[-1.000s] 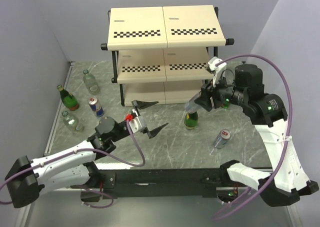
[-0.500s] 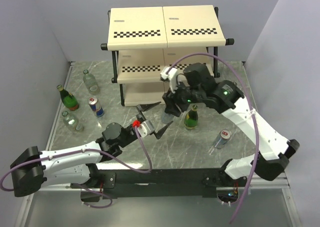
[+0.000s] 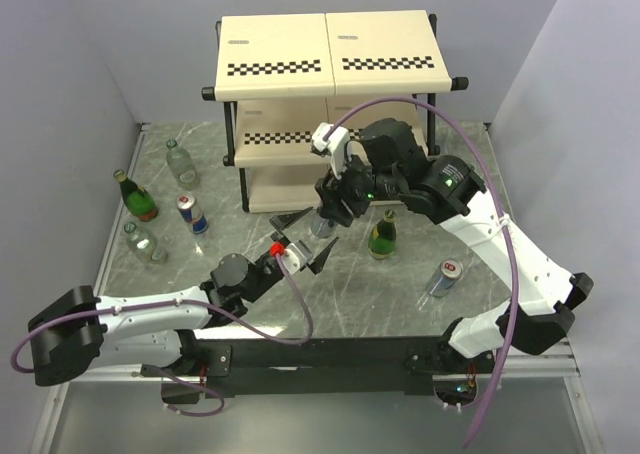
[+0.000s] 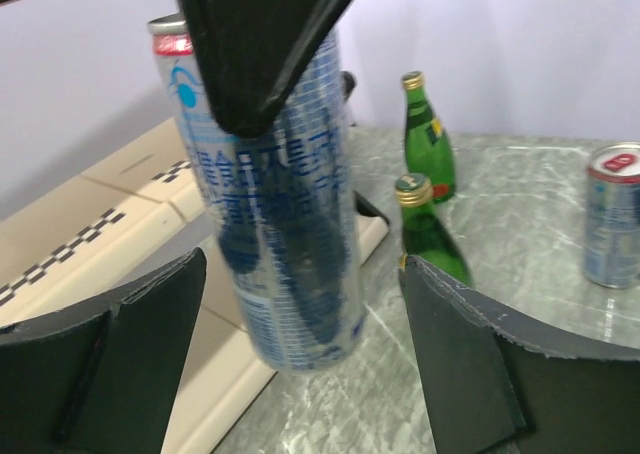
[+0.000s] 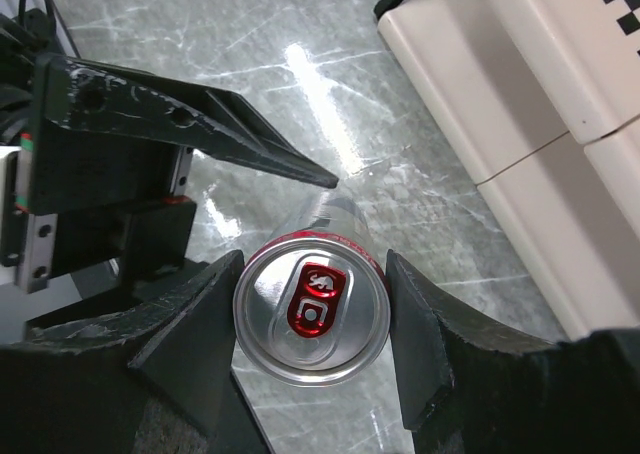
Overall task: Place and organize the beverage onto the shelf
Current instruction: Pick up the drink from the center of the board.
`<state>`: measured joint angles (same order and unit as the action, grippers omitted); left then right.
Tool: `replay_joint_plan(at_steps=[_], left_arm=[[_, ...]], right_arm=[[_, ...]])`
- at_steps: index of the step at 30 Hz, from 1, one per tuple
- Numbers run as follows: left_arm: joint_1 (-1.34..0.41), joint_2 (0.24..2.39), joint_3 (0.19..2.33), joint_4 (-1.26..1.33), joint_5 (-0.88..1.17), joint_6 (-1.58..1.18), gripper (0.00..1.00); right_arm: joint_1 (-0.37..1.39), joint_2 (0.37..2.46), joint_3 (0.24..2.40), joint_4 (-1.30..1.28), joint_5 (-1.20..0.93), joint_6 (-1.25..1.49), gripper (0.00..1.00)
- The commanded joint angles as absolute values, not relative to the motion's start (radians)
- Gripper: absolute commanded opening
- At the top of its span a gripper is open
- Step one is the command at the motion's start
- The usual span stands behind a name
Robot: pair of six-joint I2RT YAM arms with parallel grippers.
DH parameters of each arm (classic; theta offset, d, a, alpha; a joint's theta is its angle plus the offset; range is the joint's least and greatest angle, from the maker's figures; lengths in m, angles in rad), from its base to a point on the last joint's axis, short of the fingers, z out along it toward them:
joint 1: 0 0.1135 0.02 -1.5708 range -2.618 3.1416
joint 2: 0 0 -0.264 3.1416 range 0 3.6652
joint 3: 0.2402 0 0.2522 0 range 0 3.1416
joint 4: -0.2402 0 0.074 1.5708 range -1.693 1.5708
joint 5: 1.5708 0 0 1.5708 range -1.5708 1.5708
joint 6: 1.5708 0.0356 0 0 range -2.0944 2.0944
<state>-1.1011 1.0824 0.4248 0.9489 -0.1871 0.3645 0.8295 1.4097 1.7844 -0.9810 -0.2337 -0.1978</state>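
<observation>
The tall slim silver-and-blue drink can (image 4: 285, 224) hangs upright, clamped at its top by the right gripper (image 3: 330, 206) — the left gripper (image 3: 312, 239), jaws apart, brackets its lower body — with the cream checkered-edge shelf (image 3: 330, 49) just behind.

Right arm (image 3: 480, 209) arched over toward centre, right claw (image 5: 312, 294) pointing down, clamped on the top of a can (image 4: 285, 224). Left arm (image 3: 150, 314) stretched low and forward, left claw (image 3: 318, 232) open, fingers (image 4: 120, 354) flanking the can's lower body, gaps both sides.
</observation>
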Motion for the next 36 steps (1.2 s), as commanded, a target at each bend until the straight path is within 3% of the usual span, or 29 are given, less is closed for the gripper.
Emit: replay_joint_plan(at_steps=[1,6,14,31,36], left_arm=[[-1.108,1.103,0.426,1.052,-0.25,0.388,0.84],[-1.104,1.129,0.459,1.063,-0.267,0.399,0.78],[-1.104,1.16,0.48,1.074,-0.273,0.397,0.79],[-1.103,1.221,0.502,1.14,-0.337,0.405,0.72],[-1.104,1.227,0.508,1.147,-0.353,0.407,0.65]], right_arm=[[0.842,1.39,1.815,-0.899,-0.245,-0.179,0.0],[0.856,1.393,1.786,-0.894,-0.23,-0.181,0.0],[0.89,1.404,1.778,-0.879,-0.147,-0.189,0.0],[0.913,1.437,1.812,-0.884,-0.14,-0.176,0.0],[0.926,1.447,1.813,-0.887,-0.115,-0.187,0.0]])
